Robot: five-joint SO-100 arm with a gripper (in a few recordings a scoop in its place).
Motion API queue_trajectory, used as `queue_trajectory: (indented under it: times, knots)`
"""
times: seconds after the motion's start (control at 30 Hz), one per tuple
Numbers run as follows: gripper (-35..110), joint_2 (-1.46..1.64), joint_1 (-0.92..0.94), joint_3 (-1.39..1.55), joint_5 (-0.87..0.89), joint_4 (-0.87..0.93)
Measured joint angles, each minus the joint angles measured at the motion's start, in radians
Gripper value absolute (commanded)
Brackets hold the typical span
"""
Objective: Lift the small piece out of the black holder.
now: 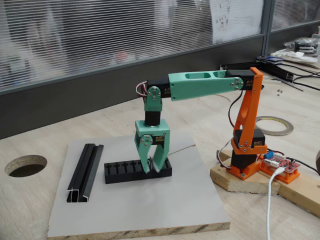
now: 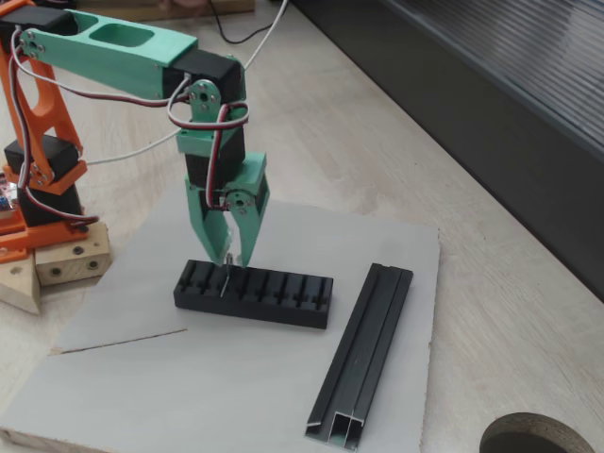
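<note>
Gripper: green two-finger gripper points straight down over the black holder; tips sit at the holder's top face, near the end closest to the arm's base.
Gripper state: fingers close together with a narrow gap at the tips — whether they already pinch anything, cannot tell from either fixed view.
Small piece: a thin light sliver stands upright in a slot near the holder's left end in a fixed view, directly under the fingertips; it looks seated in the slot, not lifted.
Key relation: piece lies straight below the gripper, its long axis vertical, its flat face set across the holder's length. Judgement — the coming move is a squeeze, then a straight upward pull along the slot; sideways drift would likely jam the tab against the slot walls.
Holder: rests on the grey board, long axis across the board; in the other fixed view the gripper covers its right end.
Nearby: longer black grooved rail lies beside the holder, apart from it; thin crack in the board runs to its edge behind the gripper.
Hidden: contact between pads and tab is too small to resolve; in one fixed view the fingers hide the tab.
Progress: judged as the grasp step, lift not yet begun.
</note>
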Motion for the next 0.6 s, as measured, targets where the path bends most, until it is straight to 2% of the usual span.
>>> queue_trajectory:
  times: [0.6]
  knots:
    - [21, 0.000, 0.000, -0.006, 0.000, 0.000]
